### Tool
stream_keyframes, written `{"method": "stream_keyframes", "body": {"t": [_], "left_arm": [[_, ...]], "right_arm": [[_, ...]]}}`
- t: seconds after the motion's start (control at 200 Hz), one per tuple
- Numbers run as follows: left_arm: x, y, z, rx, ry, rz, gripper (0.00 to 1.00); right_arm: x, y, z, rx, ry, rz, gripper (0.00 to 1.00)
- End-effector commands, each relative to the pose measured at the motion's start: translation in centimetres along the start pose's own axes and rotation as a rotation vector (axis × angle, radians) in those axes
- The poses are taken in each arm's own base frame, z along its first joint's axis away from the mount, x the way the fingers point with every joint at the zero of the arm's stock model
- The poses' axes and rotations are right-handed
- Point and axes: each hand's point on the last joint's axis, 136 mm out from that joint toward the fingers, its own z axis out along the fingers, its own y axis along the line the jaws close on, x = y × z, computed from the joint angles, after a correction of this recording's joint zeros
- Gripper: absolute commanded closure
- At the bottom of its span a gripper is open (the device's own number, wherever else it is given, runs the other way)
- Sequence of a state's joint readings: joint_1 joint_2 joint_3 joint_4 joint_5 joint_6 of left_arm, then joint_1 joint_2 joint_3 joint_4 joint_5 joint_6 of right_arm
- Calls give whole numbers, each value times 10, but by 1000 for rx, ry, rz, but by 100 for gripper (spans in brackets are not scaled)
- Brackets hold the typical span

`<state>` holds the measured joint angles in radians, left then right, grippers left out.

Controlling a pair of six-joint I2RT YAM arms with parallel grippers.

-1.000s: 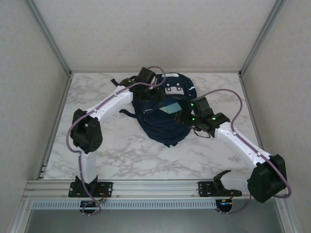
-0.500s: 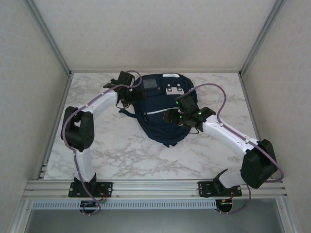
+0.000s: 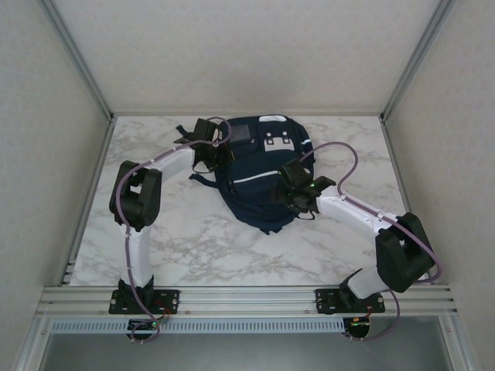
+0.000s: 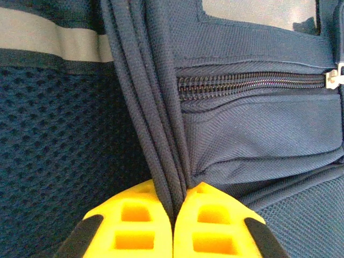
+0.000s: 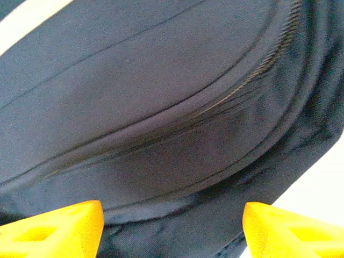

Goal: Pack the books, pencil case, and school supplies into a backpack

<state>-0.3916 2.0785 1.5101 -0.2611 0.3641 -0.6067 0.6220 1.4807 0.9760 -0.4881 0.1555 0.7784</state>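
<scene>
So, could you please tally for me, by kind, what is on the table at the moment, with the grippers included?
backpack: 1
grippers: 2, the left gripper shut on a fold of the backpack's fabric, the right gripper open above it
Total: 3

White arm links (image 3: 166,164), black joints (image 3: 139,197), purple cables (image 3: 340,147), green LEDs (image 3: 309,184), yellow fingers (image 4: 134,226).
</scene>
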Motion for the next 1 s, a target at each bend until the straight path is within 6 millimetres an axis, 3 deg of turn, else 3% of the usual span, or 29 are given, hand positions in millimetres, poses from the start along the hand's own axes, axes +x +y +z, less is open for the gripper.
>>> {"method": "stream_keyframes", "body": {"t": [0.0,0.15,0.315,0.395,0.491,0.601,0.756,0.896,0.996], "left_arm": [[43,26,1,-46,87,-49,100],[81,25,-14,-30,108,-69,100],[121,0,-27,-4,133,-33,100],[133,-17,-29,6,133,-3,100],[133,-32,-30,21,96,-3,100],[124,-35,-25,20,44,-35,100],[115,-44,-17,50,16,-62,100],[112,-46,-16,54,6,-65,100],[109,-47,-17,49,2,-64,100]], "right_arm": [[-24,-32,17,69,-70,106,34],[-56,-35,25,47,-109,121,40],[-97,-25,28,17,-141,107,41],[-113,-20,27,13,-133,98,42],[-121,-16,17,29,-119,80,40],[-111,-19,-2,33,-86,83,39],[-73,-21,-37,36,-73,33,33],[-42,9,-57,-43,-64,-79,21],[-28,33,-57,-67,-44,-166,16]]}}
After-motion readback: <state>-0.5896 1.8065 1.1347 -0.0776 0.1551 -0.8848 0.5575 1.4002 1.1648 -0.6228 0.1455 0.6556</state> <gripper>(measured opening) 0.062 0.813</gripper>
